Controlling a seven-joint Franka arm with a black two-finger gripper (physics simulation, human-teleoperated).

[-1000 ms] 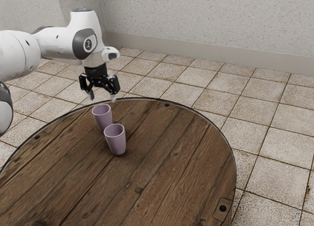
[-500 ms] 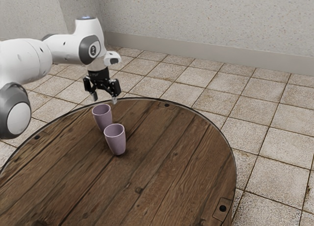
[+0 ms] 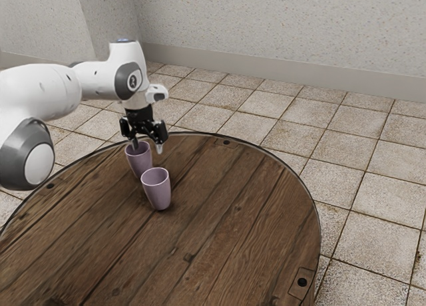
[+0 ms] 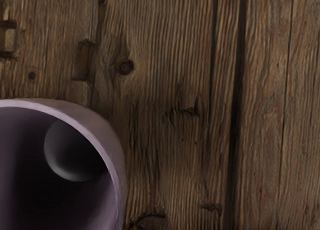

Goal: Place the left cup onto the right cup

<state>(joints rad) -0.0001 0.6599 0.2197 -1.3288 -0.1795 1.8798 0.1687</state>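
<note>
Black-fingered and spread wide, holding the gripper (image 3: 147,145) at the rim of the far mauve cup (image 3: 138,161), standing at eleven o'clock of the near mauve cup (image 3: 156,188) on the wooden table (image 3: 233,206), pinching nothing yet, judging grasping, lifting and stacking as remaining.

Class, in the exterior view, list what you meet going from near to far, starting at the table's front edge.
The table, front cup, back cup, floor, wall.
</note>
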